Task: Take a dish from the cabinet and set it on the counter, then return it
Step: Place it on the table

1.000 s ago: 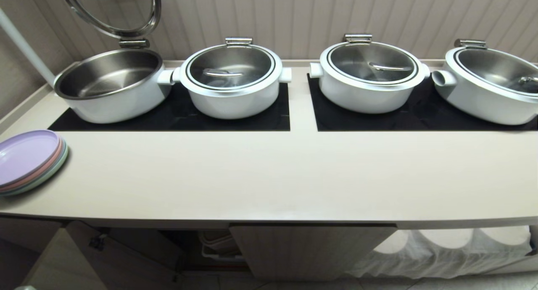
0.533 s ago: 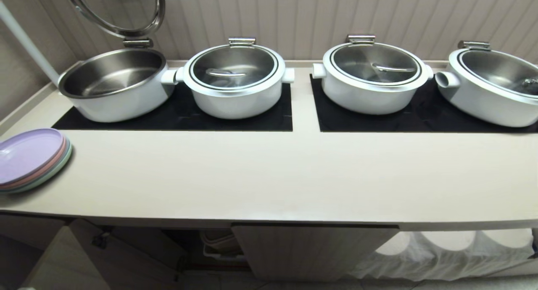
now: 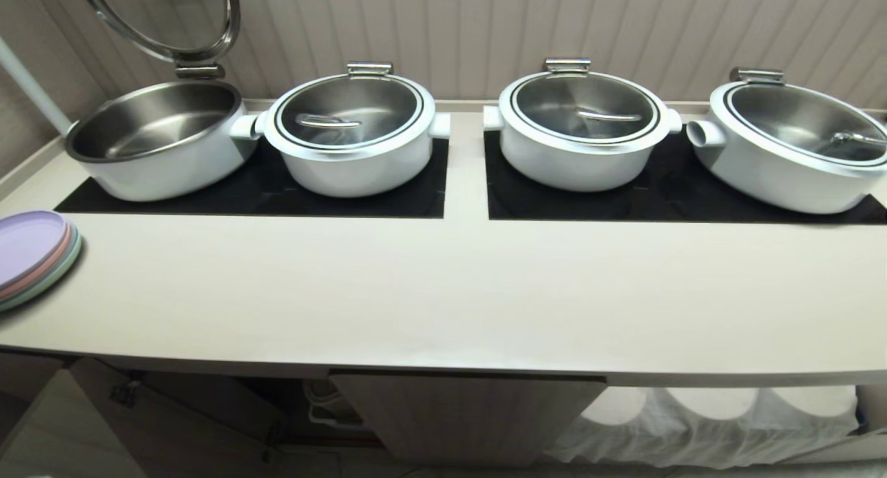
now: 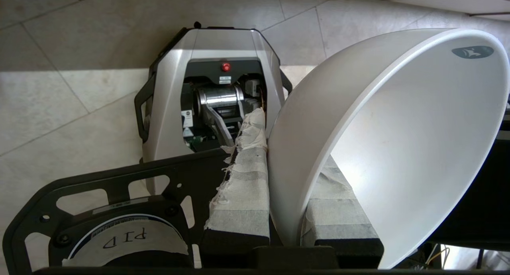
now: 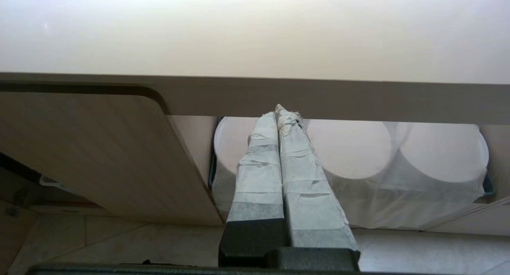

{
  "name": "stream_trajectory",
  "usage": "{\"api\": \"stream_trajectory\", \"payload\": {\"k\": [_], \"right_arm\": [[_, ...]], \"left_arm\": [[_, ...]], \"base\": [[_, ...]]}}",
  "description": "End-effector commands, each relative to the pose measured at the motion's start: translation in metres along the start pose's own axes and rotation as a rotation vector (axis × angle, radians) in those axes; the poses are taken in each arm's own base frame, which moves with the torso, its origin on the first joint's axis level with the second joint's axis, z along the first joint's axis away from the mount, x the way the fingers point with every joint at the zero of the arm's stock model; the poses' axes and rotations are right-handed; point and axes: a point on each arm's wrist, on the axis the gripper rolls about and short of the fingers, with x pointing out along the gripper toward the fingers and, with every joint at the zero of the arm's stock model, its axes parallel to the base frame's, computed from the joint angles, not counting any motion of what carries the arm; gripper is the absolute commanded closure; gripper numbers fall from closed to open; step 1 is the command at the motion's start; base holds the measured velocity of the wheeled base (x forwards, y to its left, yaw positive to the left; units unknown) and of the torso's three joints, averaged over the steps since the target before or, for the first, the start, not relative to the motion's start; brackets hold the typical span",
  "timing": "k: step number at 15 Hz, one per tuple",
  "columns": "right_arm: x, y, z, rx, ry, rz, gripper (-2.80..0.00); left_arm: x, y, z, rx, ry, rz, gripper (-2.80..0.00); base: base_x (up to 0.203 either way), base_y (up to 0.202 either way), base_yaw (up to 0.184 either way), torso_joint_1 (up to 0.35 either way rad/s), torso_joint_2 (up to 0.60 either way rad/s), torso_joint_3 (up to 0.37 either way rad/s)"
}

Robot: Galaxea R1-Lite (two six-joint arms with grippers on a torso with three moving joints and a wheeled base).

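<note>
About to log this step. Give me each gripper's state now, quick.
Left gripper: shut on the white bowl, fingers pinching its rim, above the floor.
Right gripper: shut, empty, below the counter edge.

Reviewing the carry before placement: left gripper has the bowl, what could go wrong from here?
1. The left gripper pinches the large white bowl by its thin rim alone, tilted on edge over tiled floor; it could slip or swing.
2. Neither arm shows in the head view, so the bowl may clip the rounded front edge of the cream-beige counter on the way up.
3. The stacked pastel plates crowd the left end.
</note>
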Motion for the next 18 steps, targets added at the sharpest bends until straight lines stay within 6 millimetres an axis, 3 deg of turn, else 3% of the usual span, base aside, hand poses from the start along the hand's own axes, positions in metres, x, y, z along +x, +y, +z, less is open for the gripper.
{"api": "stream_trajectory", "payload": {"k": [1,14,18], "right_arm": [[0.0,0.0,0.0,0.0,-0.001,0.0,0.0],[0.0,0.0,-0.0001,0.0,0.0,0.0,0.0],[0.0,0.0,0.0001,0.0,-0.002,0.0,0.0]], "left_arm": [[0.0004,0.0005,-0.0008,-0.004,0.005,0.001,0.0],[0.0001,0.0002,-0.0007,0.001,0.003,-0.001,0.0],[-0.0016,-0.0017,0.0028,0.003,-0.009,-0.003,0.0]], "base": [[0.0,-0.192,0.0,-0.002,0.0,0.002],[0.0,-0.193,0.002,0.002,0.0,0.002],[0.0,-0.057,0.0,0.0,0.0,0.001]]}}
